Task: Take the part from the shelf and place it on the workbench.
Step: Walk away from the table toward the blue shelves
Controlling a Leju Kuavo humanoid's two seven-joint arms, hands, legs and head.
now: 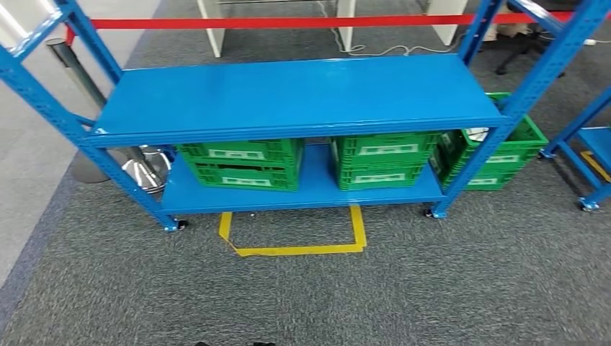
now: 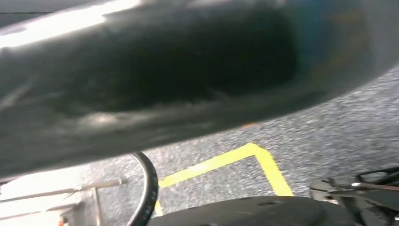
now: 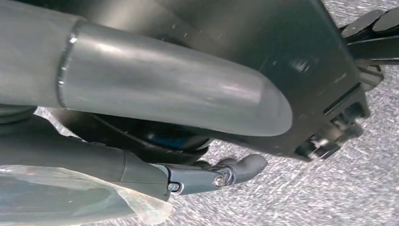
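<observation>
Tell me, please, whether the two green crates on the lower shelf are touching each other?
Apart. The head view shows the left crate and the middle crate standing side by side with a strip of bare blue lower shelf between them.

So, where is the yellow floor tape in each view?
Head view: the yellow floor tape is at low centre, in front of the blue shelf.
Left wrist view: lower middle, a bent corner.
Right wrist view: not in it.
Shared landmark: the grey carpet.
</observation>
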